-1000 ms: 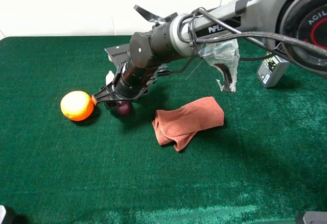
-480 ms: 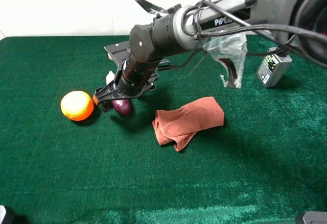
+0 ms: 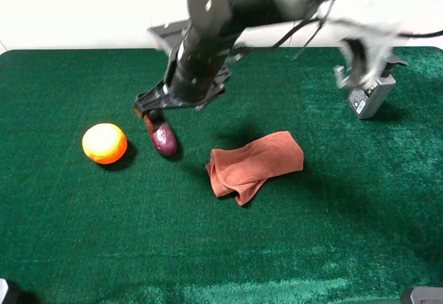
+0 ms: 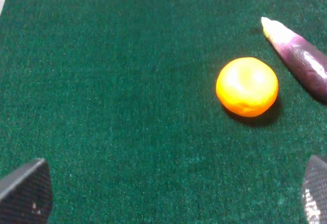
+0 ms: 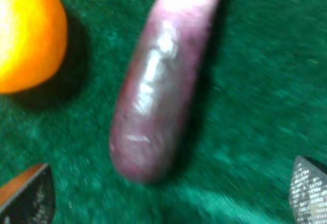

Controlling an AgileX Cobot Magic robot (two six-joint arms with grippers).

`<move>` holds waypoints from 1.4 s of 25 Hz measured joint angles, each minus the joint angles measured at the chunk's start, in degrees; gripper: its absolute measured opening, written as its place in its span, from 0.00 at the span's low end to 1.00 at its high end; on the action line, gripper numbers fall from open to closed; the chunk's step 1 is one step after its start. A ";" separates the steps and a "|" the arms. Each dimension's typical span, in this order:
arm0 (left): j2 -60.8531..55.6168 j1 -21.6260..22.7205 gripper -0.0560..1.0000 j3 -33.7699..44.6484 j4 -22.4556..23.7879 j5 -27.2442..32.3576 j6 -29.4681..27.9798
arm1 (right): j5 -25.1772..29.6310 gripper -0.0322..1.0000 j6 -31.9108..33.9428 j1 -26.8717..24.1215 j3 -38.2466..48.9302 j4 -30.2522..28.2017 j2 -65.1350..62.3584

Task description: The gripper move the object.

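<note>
A purple eggplant (image 3: 163, 138) lies on the green cloth, with an orange (image 3: 104, 143) just to its left. My right gripper (image 3: 151, 109) hangs open a little above the eggplant's far end and holds nothing. In the right wrist view the eggplant (image 5: 163, 81) lies free between the open fingertips (image 5: 28, 196), with the orange (image 5: 25, 35) beside it. My left gripper (image 4: 171, 193) is open and empty, and its view shows the orange (image 4: 247, 86) and the eggplant (image 4: 301, 58) ahead of it. The left arm is out of the exterior view.
A crumpled rust-brown towel (image 3: 255, 165) lies right of the eggplant. A small grey bottle (image 3: 370, 97) stands at the back right. A clear plastic bag (image 3: 360, 58) hangs blurred from the right arm. A white wall bounds the table's far edge.
My right gripper has let go of the eggplant and risen up and back. The eggplant now lies free on the cloth next to the orange.
</note>
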 joint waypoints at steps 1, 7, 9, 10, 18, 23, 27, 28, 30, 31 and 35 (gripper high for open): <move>0.00 0.00 0.99 0.00 0.00 0.00 0.00 | 1.46 0.70 0.14 -0.58 0.00 -0.26 -1.07; 0.00 0.00 0.99 0.00 0.00 0.00 0.00 | 11.66 0.70 0.75 -4.09 0.00 -1.05 -8.98; 0.00 0.00 0.99 0.00 0.00 0.00 0.00 | 14.79 0.70 1.16 -5.32 0.00 -1.53 -11.32; 0.00 0.00 0.99 0.00 0.00 0.00 0.00 | 16.44 0.70 1.40 -5.78 0.00 -1.81 -12.56; 0.00 0.00 0.99 0.00 0.00 0.00 0.00 | 27.25 0.70 3.57 -10.13 0.00 -5.82 -20.96; 0.00 0.00 0.99 0.00 0.00 0.00 0.00 | 29.59 0.70 4.94 -13.63 0.31 -9.44 -26.29; 0.00 0.00 0.99 0.00 0.00 0.00 0.00 | 29.65 0.70 5.91 -15.77 2.42 -10.83 -32.13; 0.00 0.00 0.99 0.00 0.00 0.00 0.00 | 29.65 0.70 6.28 -16.14 3.53 -11.09 -33.88; 0.00 0.00 0.99 0.00 0.00 0.00 0.00 | 29.74 0.70 6.87 -16.80 6.07 -12.21 -37.28; 0.00 0.00 0.99 0.00 0.00 0.00 0.00 | 29.73 0.70 7.12 -17.10 7.62 -12.84 -39.30; 0.00 0.00 0.99 0.00 0.00 0.00 0.00 | 29.92 0.70 8.85 -17.25 12.67 -15.38 -47.18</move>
